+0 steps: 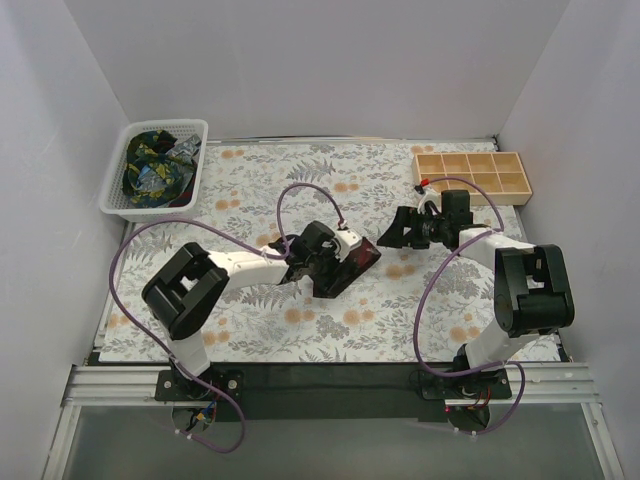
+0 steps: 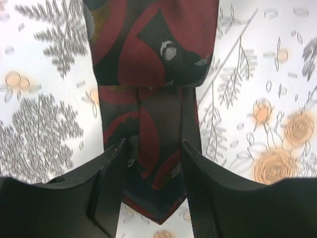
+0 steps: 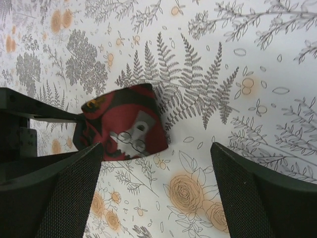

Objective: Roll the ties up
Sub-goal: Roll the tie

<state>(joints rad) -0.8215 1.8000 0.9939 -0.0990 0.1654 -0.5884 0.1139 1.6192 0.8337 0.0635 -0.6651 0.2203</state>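
A maroon tie (image 1: 362,257) with dark shapes and pale flecks lies mid-table, its far part folded over into a wide flap (image 2: 153,39). Its narrow tail runs back between my left fingers to a pointed tip (image 2: 158,208). My left gripper (image 1: 328,272) (image 2: 152,144) is open, its fingers straddling the tail low over the cloth. My right gripper (image 1: 397,232) (image 3: 156,148) is open and empty, hovering just right of the tie's folded end (image 3: 124,124). More ties (image 1: 155,165), dark with blue, green and yellow prints, are heaped in the basket.
A white mesh basket (image 1: 114,190) stands at the back left. A wooden compartment box (image 1: 472,175) stands at the back right. A floral cloth (image 1: 260,330) covers the table. Purple cables loop over both arms. White walls close in three sides.
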